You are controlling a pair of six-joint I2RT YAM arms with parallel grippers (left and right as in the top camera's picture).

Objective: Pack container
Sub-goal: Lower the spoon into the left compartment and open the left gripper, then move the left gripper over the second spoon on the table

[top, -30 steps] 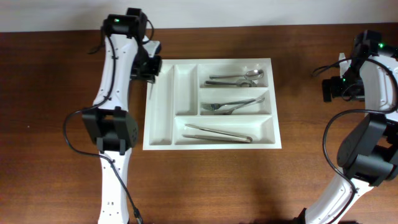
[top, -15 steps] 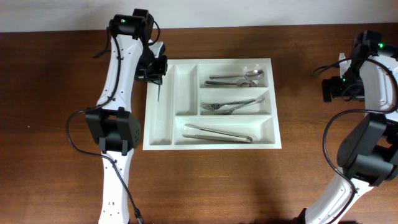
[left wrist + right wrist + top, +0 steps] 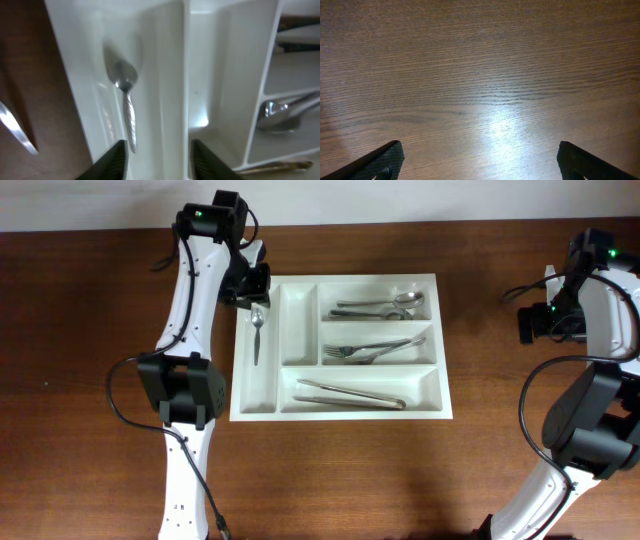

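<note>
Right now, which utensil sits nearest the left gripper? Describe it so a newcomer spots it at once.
Find the white tray in the table's middle, then its outermost narrow compartment on the left, beside the left gripper. A small spoon lies there alone, along the compartment; the tray's other utensils lie at right angles to it in the three long compartments.

Setting: robot lab station. White arms, left (image 3: pixel 185 290) and right (image 3: pixel 615 300), at a wooden bench (image 3: pixel 400 480); exposed black cables (image 3: pixel 113 395); plain white wall (image 3: pixel 400 200) along far edge.
</note>
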